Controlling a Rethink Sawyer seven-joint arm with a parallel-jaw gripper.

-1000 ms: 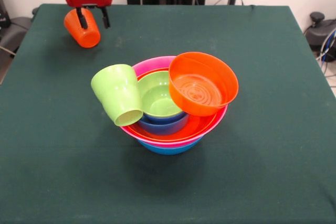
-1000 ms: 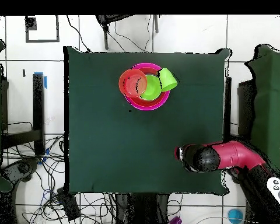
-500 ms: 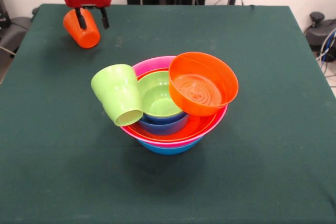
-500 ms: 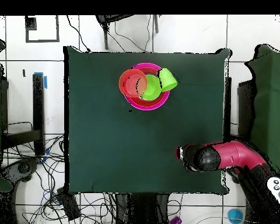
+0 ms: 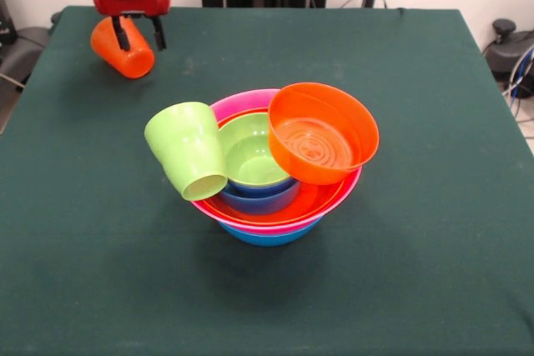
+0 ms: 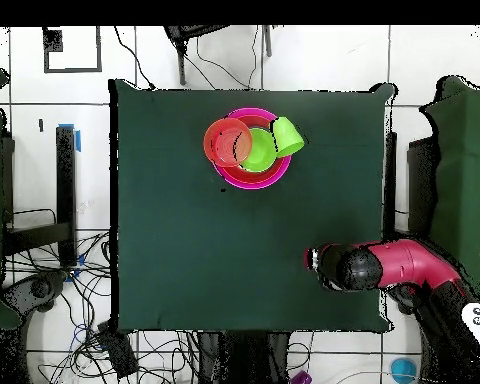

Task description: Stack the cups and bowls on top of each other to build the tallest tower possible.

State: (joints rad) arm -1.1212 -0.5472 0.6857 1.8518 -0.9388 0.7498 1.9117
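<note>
My gripper (image 5: 138,34) hangs over the table's far left corner in the front view, shut on the ribbed orange cup (image 5: 123,50), which tilts off the cloth. At mid-table stands the tower (image 5: 275,206): a wide blue bowl (image 5: 267,236) at the bottom, then a pink bowl (image 5: 249,102) and an orange bowl (image 5: 313,199), with a smaller blue bowl (image 5: 260,198) and a lime-green bowl (image 5: 253,152) nested inside. A small orange bowl (image 5: 322,133) sits tilted on the right rim. The lime-green cup (image 5: 188,152) leans on the left rim, base towards the camera. From overhead, the tower (image 6: 248,150) lies far from the arm (image 6: 374,267).
Dark green cloth (image 5: 417,248) covers the whole table. Cables and black equipment lie on the floor around the table (image 6: 164,330) in the overhead view. The arm's red and black body reaches in from the overhead view's lower right.
The gripper with the orange cup has shifted a little left in the front view. The tower and the lime-green cup have not moved.
</note>
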